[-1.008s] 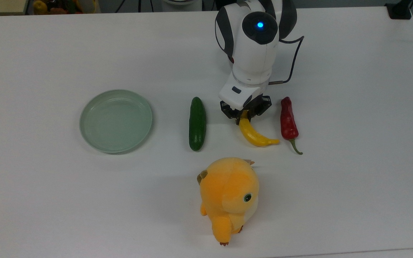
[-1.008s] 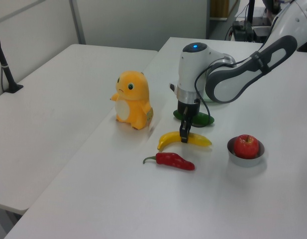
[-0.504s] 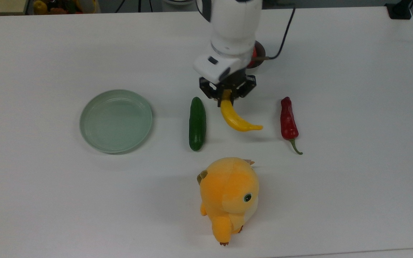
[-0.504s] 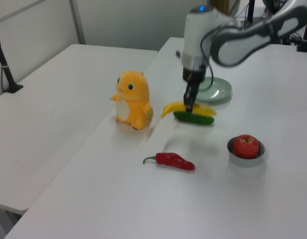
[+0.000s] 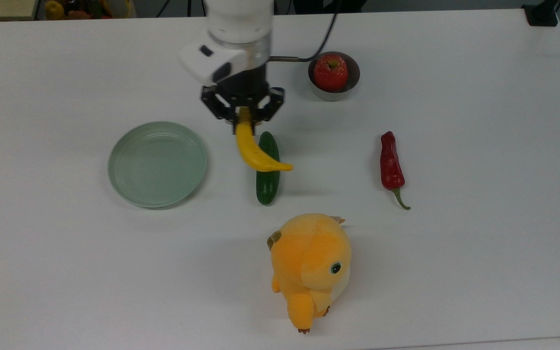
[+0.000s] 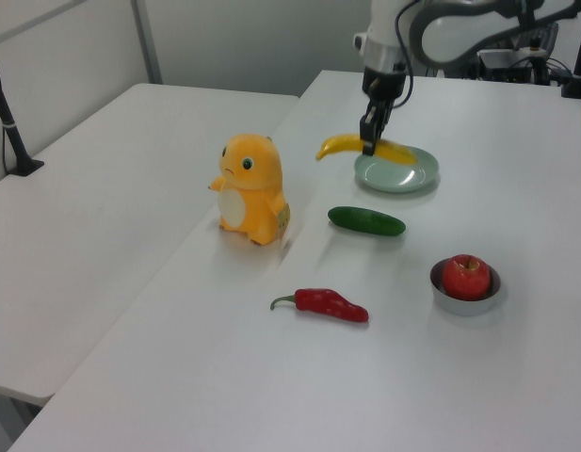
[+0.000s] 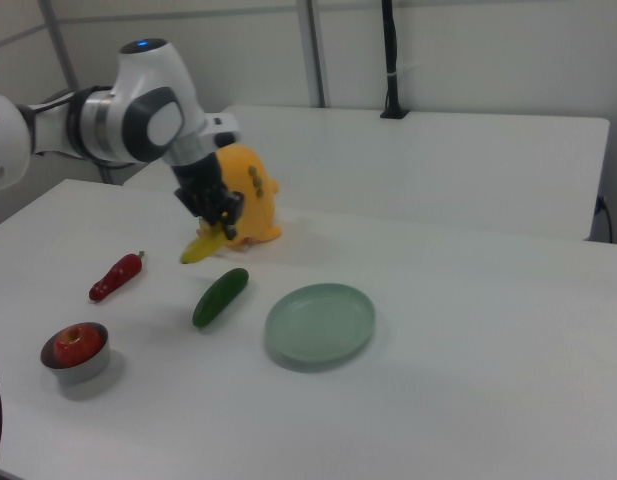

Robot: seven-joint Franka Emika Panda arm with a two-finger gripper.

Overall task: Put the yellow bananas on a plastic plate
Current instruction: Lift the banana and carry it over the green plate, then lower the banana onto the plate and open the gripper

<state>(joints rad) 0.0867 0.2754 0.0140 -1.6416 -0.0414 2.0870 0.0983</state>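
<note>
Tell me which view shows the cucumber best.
The left view: the cucumber lies whole on the table, nothing across it. In the top view the held banana crosses its upper half. The right view shows it lying diagonally, beside the plate.

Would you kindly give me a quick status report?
Claw shut on banana, airborne. Plate empty. Banana over cucumber, short of plate.

Yellow banana (image 5: pixel 255 151) – curved, smooth, hanging in air off table, not on plate. Mint-green plate (image 5: pixel 157 163) – round, shallow, flat on table.
</note>
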